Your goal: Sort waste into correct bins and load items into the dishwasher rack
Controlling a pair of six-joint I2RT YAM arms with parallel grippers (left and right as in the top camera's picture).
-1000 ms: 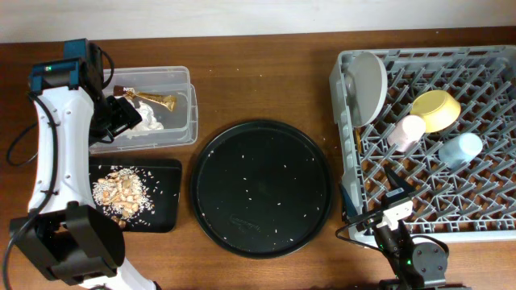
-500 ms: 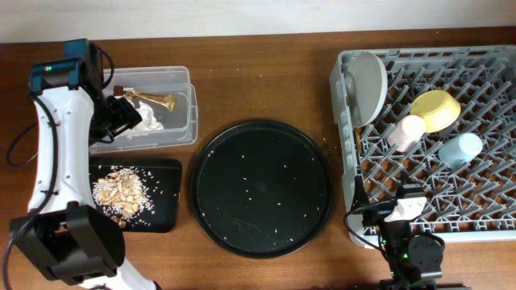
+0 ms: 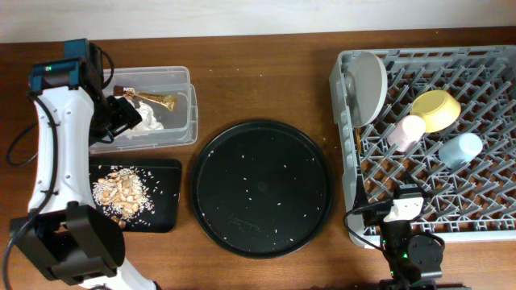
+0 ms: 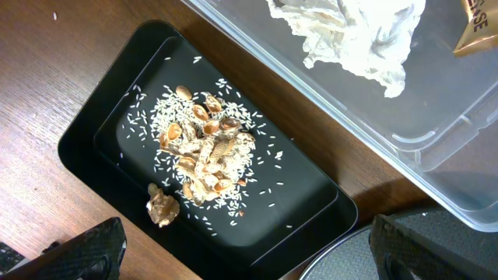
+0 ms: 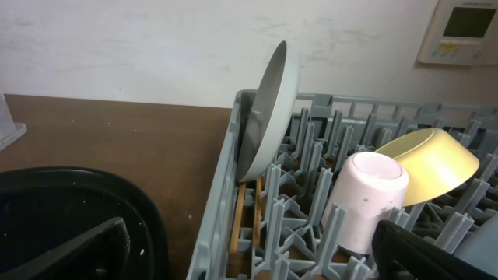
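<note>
though both sets of jaws stand wide apart, i see nothing between them. the left gripper hangs above where the clear tub meets the shallow black tray. the napkin and wrapper lie in the tub, and the rice and brown scraps sit in the tray. the right gripper sits low at the rack's near left corner. inside the rack, the plate stands on edge by the left wall with the chopsticks down beside it. the pink cup, bowl and blue cup are further right. the round black tray carries scattered rice grains.
</note>
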